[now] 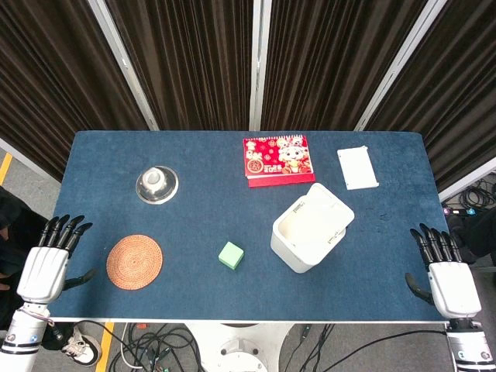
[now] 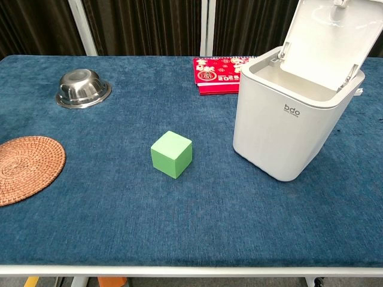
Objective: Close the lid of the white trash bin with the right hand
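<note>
The white trash bin (image 1: 298, 246) (image 2: 286, 128) stands right of the table's middle, with its lid (image 1: 329, 208) (image 2: 332, 39) raised and leaning back, so the inside shows. My right hand (image 1: 448, 275) rests off the table's right front corner, fingers straight and apart, holding nothing, well to the right of the bin. My left hand (image 1: 50, 260) lies at the left front edge, fingers spread, holding nothing. Neither hand shows in the chest view.
On the blue table (image 1: 201, 225) are a green cube (image 1: 231, 255) (image 2: 172, 154), a woven round mat (image 1: 134, 262) (image 2: 24, 167), an upturned steel bowl (image 1: 157, 184) (image 2: 82, 88), a red calendar (image 1: 279, 160) (image 2: 218, 75) and a white card (image 1: 357, 167).
</note>
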Motion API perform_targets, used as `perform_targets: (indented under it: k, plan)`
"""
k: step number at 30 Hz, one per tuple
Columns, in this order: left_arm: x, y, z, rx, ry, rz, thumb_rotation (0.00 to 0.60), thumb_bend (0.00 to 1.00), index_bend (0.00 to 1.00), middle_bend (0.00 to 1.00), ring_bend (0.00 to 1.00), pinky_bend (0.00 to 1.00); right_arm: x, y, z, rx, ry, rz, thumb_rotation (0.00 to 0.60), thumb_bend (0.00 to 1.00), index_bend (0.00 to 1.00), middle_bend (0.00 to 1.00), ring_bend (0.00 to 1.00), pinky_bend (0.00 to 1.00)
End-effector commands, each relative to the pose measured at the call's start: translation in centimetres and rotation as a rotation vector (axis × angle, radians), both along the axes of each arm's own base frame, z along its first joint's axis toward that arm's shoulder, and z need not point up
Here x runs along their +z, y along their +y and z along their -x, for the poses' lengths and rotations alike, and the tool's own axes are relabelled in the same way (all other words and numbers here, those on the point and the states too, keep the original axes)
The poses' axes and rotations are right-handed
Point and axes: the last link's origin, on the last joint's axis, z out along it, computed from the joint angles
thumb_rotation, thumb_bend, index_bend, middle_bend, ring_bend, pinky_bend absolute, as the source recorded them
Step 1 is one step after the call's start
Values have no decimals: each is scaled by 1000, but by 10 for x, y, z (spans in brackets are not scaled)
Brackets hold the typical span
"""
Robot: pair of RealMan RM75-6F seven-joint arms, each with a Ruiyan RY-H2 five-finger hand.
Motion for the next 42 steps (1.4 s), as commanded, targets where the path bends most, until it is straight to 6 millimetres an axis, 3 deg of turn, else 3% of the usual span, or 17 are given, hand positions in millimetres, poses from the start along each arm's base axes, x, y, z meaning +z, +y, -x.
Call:
perform_targets:
  k: [1, 12, 14, 18, 19, 24, 37, 42]
  plan:
    - [-1, 0, 2, 12, 4, 5, 600, 0, 181, 110, 43, 83, -1, -1, -1, 7, -2, -3, 600, 252, 0, 0, 0, 0]
    - [-2, 0, 2, 11, 1, -4, 600, 0, 181, 110, 43, 83, 0, 0, 2, -5, -4, -17, 600, 295, 0, 0, 0, 0]
    - [-2, -1, 4, 10, 0, -6, 600, 0, 181, 110, 43, 83, 0, 1, 3, -6, 6, -21, 600, 396, 0, 0, 0, 0]
    - [2, -5, 7, 14, -1, -14, 600, 0, 181, 111, 43, 83, -1, 0, 3, -13, 6, -40, 600, 961, 0, 0, 0, 0]
    - [4, -6, 8, 16, -3, -20, 600, 0, 181, 111, 43, 83, -1, -1, 3, -14, 5, -43, 600, 993, 0, 0, 0, 0]
    - [6, -6, 10, 22, -12, -26, 600, 0, 181, 111, 43, 83, -5, -9, 0, -9, -10, -58, 600, 1000, 0, 0, 0, 0]
    - [3, -6, 14, 27, -14, -21, 600, 0, 181, 110, 43, 83, -24, -49, -39, 209, -242, -126, 600, 1000, 0, 0, 0, 0]
    - [2, -5, 14, 25, -7, -14, 600, 0, 181, 111, 43, 82, -33, -63, -44, 214, -322, -150, 600, 1000, 0, 0, 0, 0]
